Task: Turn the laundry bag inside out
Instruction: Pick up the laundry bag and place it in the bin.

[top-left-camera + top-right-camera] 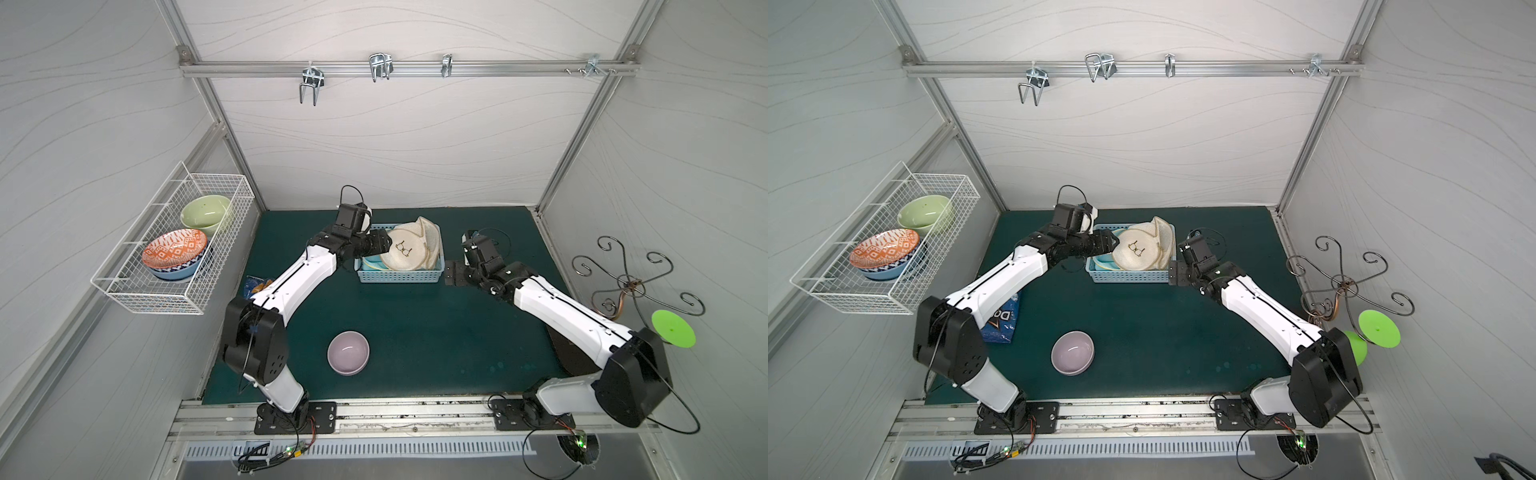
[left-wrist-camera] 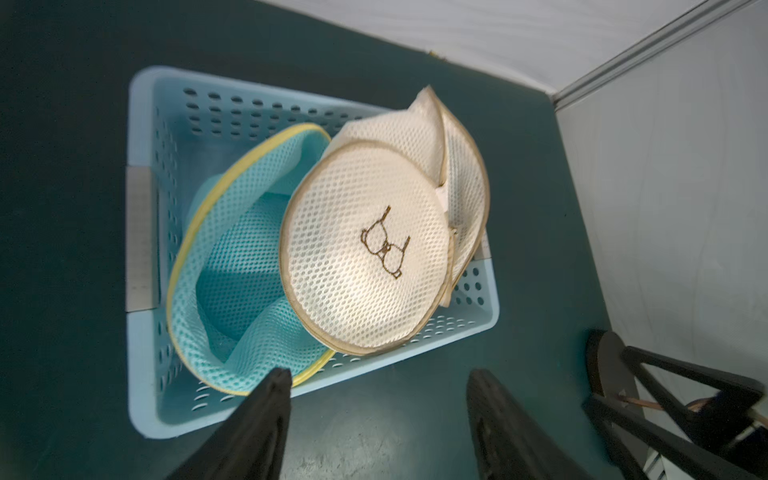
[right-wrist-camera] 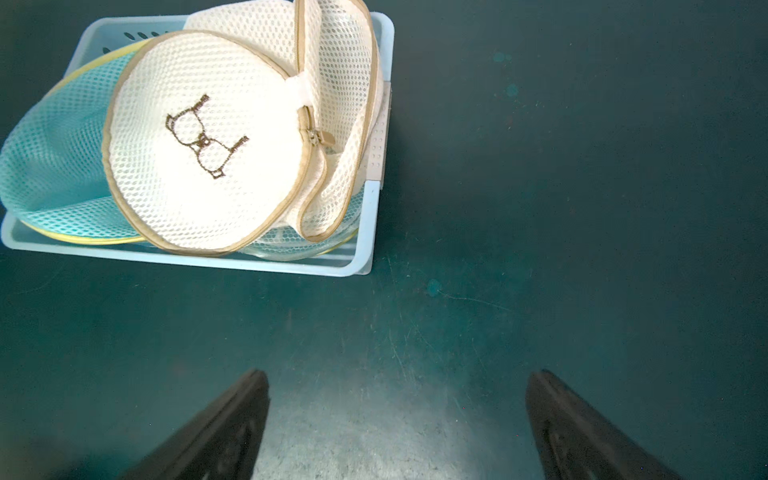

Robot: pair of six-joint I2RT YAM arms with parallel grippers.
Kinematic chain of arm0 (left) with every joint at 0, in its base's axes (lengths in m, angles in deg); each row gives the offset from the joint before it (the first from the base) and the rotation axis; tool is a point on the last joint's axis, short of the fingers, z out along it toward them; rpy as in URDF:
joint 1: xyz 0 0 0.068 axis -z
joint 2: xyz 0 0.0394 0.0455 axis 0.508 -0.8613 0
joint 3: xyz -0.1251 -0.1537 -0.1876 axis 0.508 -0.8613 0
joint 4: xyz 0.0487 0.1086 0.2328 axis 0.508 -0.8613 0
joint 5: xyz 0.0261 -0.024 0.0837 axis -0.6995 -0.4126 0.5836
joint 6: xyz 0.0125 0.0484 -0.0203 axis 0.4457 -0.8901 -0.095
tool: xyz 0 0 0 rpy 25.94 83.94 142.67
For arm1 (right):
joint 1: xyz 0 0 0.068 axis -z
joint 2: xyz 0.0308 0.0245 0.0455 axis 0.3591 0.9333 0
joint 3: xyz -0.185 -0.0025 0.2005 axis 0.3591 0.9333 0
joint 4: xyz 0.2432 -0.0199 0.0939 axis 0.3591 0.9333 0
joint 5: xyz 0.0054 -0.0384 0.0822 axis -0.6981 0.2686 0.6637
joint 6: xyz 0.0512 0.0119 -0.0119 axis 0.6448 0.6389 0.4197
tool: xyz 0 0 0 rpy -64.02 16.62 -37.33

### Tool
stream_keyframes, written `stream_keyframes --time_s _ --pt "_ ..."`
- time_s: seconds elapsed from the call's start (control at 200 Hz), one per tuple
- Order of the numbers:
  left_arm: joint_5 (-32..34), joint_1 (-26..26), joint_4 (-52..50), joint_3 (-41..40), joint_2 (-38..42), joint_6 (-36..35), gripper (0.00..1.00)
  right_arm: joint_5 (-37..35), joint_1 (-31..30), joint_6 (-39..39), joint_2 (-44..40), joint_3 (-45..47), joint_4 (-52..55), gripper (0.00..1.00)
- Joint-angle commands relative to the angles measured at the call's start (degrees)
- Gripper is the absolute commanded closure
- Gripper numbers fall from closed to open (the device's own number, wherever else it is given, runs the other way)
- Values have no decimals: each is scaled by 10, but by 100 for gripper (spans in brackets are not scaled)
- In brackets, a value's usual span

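ok so up front a lilac bowl (image 1: 348, 352) is sitting on the green mat (image 1: 436, 340), w/ a chip bag (image 1: 1003, 324) poking out from under the L arm. Further in, the right gripper (image 3: 399, 374) is hovering over bare mat just beside the blue basket (image 1: 399, 277), claw released, jaws spread wide w/ nothing in em. Over the basket's other end the left gripper (image 2: 380, 374) is hanging w/ fingers apart, gripping nothing afaict. One fingertip (image 2: 278, 382) is lining up w/ the teal mesh bag (image 2: 232, 266) edge, can't tell if it's touching. The cream laundry bag (image 2: 365, 257) is sitting in the basket, leaning on the teal one, zip partly undone, bra logo facing up. Way back, hooks (image 1: 380, 66) are hanging off the rail.
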Motion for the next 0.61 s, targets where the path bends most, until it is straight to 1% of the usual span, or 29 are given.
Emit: stream_keyframes --time_s 0.0,0.11,0.285,0.36,0.6 --pt "-3 -2 -22 44 -51 -38 36 24 -3 -8 -23 7 18 1" --pt "44 -3 -25 58 -76 -44 37 32 -3 -16 -37 16 14 1" --pt "60 -3 -4 56 -98 -50 38 37 2 -21 -53 23 16 1" --pt "56 -4 -4 60 -111 -50 39 41 8 -21 -59 27 12 1" --pt "12 -4 32 58 -132 -38 43 73 37 -11 -70 35 1 1"
